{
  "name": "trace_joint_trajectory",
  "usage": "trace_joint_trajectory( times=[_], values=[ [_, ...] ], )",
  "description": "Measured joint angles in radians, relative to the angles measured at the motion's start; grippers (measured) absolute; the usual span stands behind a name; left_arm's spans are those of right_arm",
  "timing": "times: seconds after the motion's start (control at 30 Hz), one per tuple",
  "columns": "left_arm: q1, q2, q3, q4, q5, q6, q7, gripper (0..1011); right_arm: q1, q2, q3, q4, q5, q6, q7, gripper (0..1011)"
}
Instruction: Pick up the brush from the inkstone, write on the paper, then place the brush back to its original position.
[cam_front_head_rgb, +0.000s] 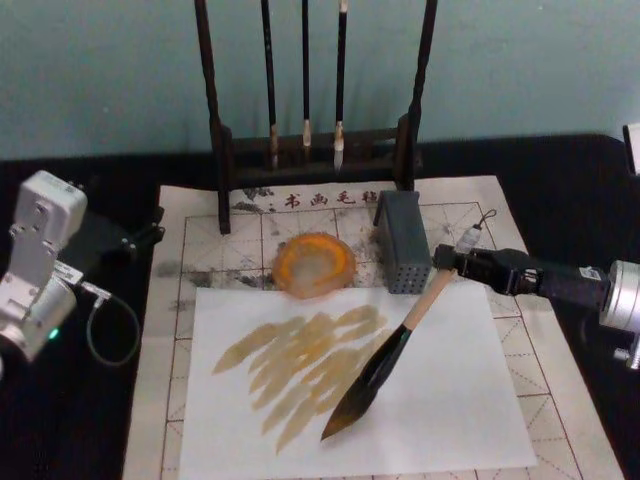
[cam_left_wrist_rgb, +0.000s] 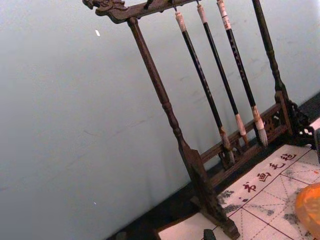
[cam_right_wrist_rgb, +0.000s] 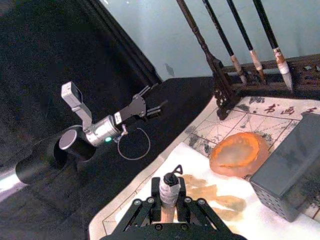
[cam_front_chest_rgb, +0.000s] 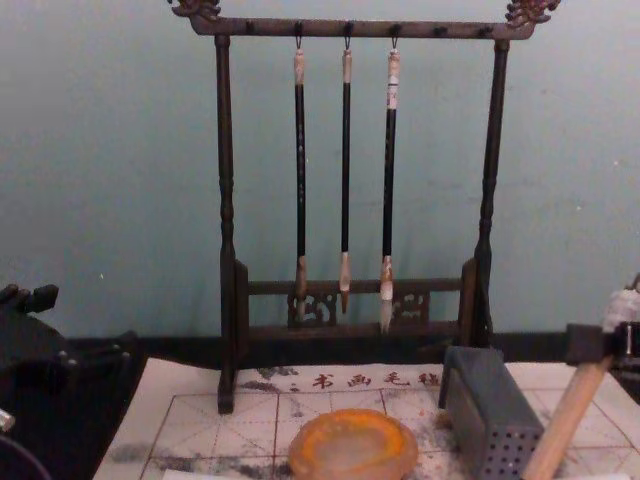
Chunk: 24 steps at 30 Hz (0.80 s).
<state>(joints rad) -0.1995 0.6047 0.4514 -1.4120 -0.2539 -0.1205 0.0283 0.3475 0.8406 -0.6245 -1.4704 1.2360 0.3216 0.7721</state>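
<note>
My right gripper (cam_front_head_rgb: 452, 263) is shut on the upper end of the brush (cam_front_head_rgb: 395, 350), just below its whitish looped end (cam_right_wrist_rgb: 170, 186). The brush slants down to the left, and its black bristle tip rests on a plain white sheet (cam_front_head_rgb: 450, 400) marked with amber strokes. This sheet lies on the red-gridded paper (cam_front_head_rgb: 205, 245). The orange inkstone (cam_front_head_rgb: 314, 264) stands just beyond the sheet, with a little watery ink in it. In the chest view the tan handle (cam_front_chest_rgb: 562, 425) rises towards the gripper (cam_front_chest_rgb: 600, 345). My left gripper (cam_front_head_rgb: 148, 232) is parked, open, off the paper's left edge.
A grey perforated block (cam_front_head_rgb: 403, 255) stands right of the inkstone, close to the brush handle. Behind them a dark wooden rack (cam_front_head_rgb: 222, 150) holds three thin hanging brushes (cam_front_head_rgb: 306, 80). A black tabletop (cam_front_head_rgb: 90, 420) surrounds the paper.
</note>
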Motion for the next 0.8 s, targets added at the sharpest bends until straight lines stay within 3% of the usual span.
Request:
trace_joint_trajectory(
  times=[0.33,0.8],
  values=[
    [0.000,0.000,0.000,0.000,0.000,0.000,0.000,1001,0.014,-0.003,-0.025,0.007,-0.010,0.004,-0.002,182],
    [0.000,0.000,0.000,0.000,0.000,0.000,0.000,1001,0.010,0.009,-0.030,0.003,-0.008,0.003,-0.010,181]
  ],
)
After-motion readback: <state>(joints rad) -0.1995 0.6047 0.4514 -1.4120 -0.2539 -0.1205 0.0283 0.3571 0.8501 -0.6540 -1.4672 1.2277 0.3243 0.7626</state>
